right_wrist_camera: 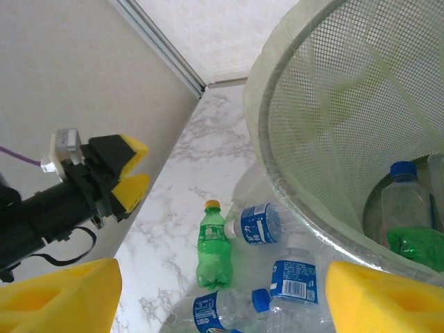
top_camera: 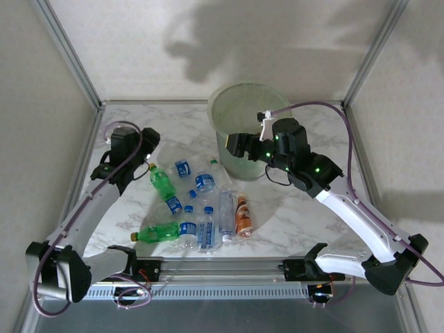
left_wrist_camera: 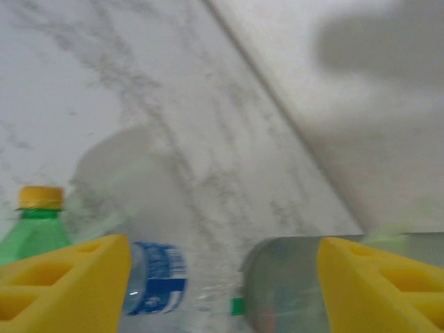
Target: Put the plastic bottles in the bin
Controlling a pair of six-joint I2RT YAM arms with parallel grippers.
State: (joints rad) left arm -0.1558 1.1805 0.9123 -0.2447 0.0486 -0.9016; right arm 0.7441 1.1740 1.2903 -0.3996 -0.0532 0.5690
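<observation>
Both grippers are released and hold nothing. The left gripper (left_wrist_camera: 223, 284) has its yellow fingers spread wide over the marble table (top_camera: 298, 208), with a green bottle (left_wrist_camera: 35, 229) just beyond its left finger and a clear, blue-labelled one (left_wrist_camera: 156, 277) lying ahead in the gap but not touched. The right gripper (right_wrist_camera: 220, 298) hangs with its fingers equally far apart, close beside the near wall of the bin (right_wrist_camera: 260, 125), which rises ahead and to the right of it. Below and ahead of it lies the clutter of plastic bottles (top_camera: 206, 227). Looking past its right finger into the bin, at least two bottles lie at the bottom, a clear one with a blue cap (right_wrist_camera: 402, 201) and something green beneath it (right_wrist_camera: 416, 246) (more may be hidden behind the mesh wall, which I cannot tell). So the job reads as started but far from finished: roughly nine bottles lie on the table between the two grippers, among them two green ones, an orange-labelled one (top_camera: 243, 215) and several clear ones. Neither gripper is closed on anything, so the next pick is not yet begun, and the left one looks best placed for it.
</observation>
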